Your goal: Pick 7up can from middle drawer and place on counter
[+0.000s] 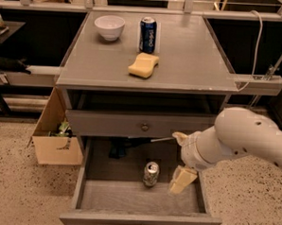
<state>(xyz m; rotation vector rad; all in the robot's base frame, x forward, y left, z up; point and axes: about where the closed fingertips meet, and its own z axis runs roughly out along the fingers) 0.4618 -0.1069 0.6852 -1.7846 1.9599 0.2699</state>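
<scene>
The 7up can [150, 174] stands upright on the grey floor of the open middle drawer [103, 197], near its centre. My gripper [180, 159] hangs over the right part of the drawer, just right of the can and apart from it. Its cream fingers [182, 179] are spread open and hold nothing. The lower finger reaches down almost level with the can. The counter [191, 55] is the flat grey cabinet top above.
On the counter stand a white bowl [110, 26], a tall dark-blue can [148, 34] and a yellow sponge [143, 65]. The shut upper drawer front with a round knob [144, 127] is above the can. A cardboard box [56, 140] sits left of the cabinet.
</scene>
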